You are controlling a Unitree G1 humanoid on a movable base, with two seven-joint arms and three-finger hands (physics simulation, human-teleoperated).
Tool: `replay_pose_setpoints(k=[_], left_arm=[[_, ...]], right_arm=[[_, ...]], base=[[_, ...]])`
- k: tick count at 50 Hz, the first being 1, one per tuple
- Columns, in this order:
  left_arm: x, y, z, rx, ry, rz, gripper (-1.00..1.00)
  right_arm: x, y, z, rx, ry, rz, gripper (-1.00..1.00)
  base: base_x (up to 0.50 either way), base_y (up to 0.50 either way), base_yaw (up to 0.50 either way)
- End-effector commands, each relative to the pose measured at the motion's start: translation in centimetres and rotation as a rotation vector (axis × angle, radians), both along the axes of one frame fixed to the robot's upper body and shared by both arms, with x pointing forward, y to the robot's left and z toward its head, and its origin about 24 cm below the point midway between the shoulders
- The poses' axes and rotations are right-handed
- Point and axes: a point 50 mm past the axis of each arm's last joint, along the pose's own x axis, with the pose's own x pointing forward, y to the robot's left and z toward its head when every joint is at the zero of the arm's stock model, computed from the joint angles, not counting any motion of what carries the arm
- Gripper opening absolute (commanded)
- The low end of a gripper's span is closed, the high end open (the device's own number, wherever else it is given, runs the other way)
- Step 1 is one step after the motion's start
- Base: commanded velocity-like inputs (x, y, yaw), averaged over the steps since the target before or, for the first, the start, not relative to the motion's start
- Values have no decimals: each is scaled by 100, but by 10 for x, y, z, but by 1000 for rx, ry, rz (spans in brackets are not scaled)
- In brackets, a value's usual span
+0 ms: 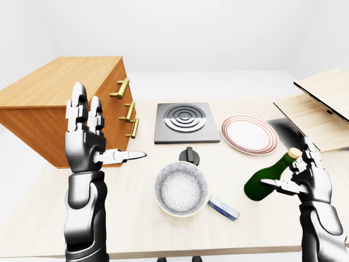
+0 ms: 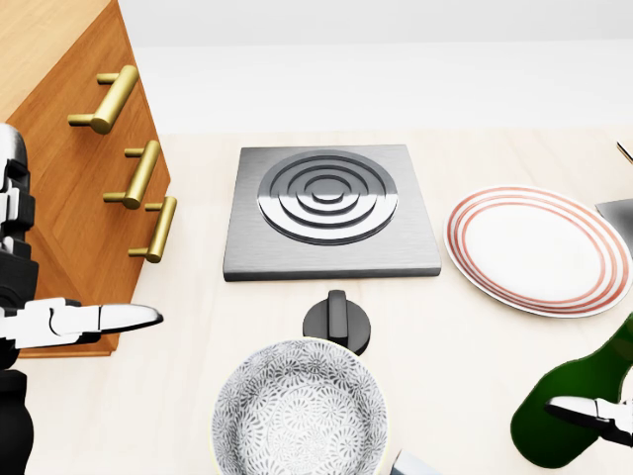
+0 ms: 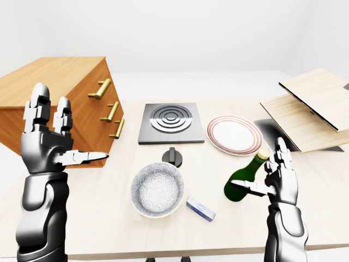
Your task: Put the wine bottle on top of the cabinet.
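Note:
The green wine bottle [image 1: 265, 178] lies tilted on the table at the right of the left-eye view, its cork-topped neck pointing up and right. My right hand [image 1: 294, 173] stands open beside the neck, its thumb [image 2: 584, 410] reaching across the glass without closing on it. The wooden cabinet [image 1: 60, 103], with brass drawer handles [image 1: 126, 112], stands at the left; its flat top is bare. Raised in the air by the cabinet's lower right corner, my left hand [image 1: 103, 131] is open, fingers up and thumb pointing right, holding nothing.
Between cabinet and bottle sit a grey hob plate [image 1: 180, 121], a red-ringed plate [image 1: 250, 135], a black knob [image 1: 188, 155], a patterned bowl [image 1: 181, 188] and a small blue-white box [image 1: 222, 208]. Wooden boards [image 1: 316, 109] lie at the far right.

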Motion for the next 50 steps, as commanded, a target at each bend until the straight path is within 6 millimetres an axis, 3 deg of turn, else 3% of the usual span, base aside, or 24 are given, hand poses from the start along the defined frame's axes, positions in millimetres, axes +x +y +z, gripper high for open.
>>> replay_pose_setpoints(k=[1,9,14,15,16,17,19,23,36,41,44,47,50], left_arm=[[0,0,0,-2,-2,0,100],[1,0,-1,-6,5,-4,100],[2,1,-1,-6,5,-1,100],[2,1,-1,-7,6,1,100],[2,2,-1,-8,8,2,100],[3,2,-2,-8,13,2,100],[3,2,-2,-8,12,5,100],[2,4,0,-9,2,9,100],[4,7,-5,-14,24,14,100],[4,6,-6,-14,31,9,100],[5,6,-8,-13,39,8,100],[5,6,-8,-13,42,10,100],[4,6,-6,-14,33,9,100]], right_arm=[[7,1,10,-31,-29,14,100],[9,2,14,-38,-45,16,100],[12,2,1,3,-2,16,100],[13,2,-5,18,17,18,91],[13,3,-8,33,24,21,53],[15,3,-17,56,56,24,-51],[15,4,-24,81,79,29,-100],[18,7,-41,127,135,43,-100],[19,14,-32,102,104,59,-100],[16,18,-18,63,54,70,-100],[12,25,0,12,-11,85,-100],[2,39,37,-76,-148,113,-100],[-6,42,58,-135,-230,113,-100]], base=[[0,0,0],[0,0,0],[0,0,0],[0,0,0],[0,0,0],[0,0,0],[0,0,0],[0,0,0],[0,0,0],[0,0,0],[0,0,0],[0,0,0],[0,0,0]])
